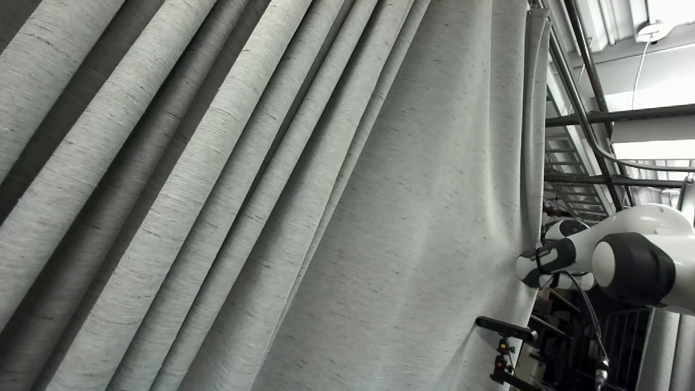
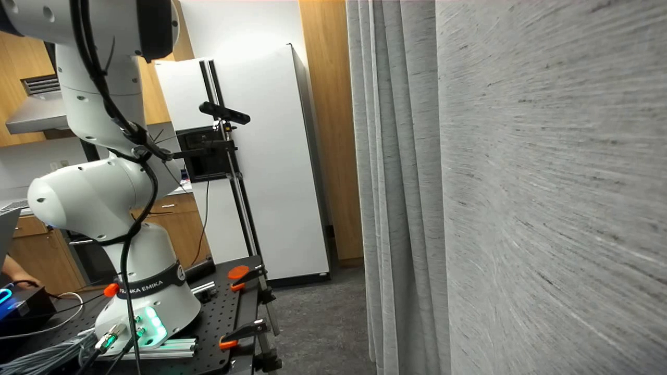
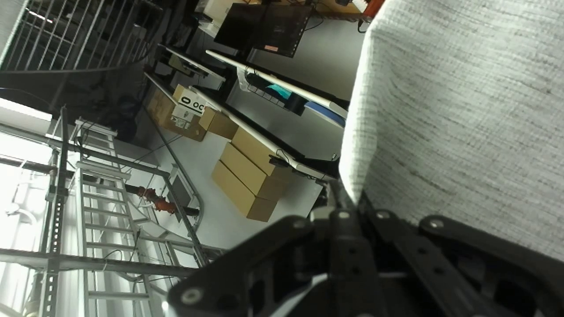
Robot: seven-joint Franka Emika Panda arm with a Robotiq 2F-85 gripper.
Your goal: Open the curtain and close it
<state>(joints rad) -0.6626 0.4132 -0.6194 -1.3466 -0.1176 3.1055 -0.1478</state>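
Observation:
The large light grey curtain (image 1: 423, 190) hangs across most of an exterior view. Deep pleats are bunched at the left, and a flatter stretch runs toward the arm (image 1: 635, 266) at the right edge. In an exterior view, the curtain (image 2: 547, 182) fills the right side with narrow folds beside it. In the wrist view, the curtain (image 3: 462, 110) covers the right, and its free edge tapers down between the fingertips. My gripper (image 3: 356, 200) is shut on that edge. The fingers do not show clearly in either exterior view.
A camera on a mount (image 1: 505, 328) stands close to the curtain near the arm. The arm's base (image 2: 151, 297) sits on a black perforated table (image 2: 219, 312) with clamps. A white fridge (image 2: 271, 172) stands behind. Cardboard boxes (image 3: 246, 185) and shelves show beyond the curtain edge.

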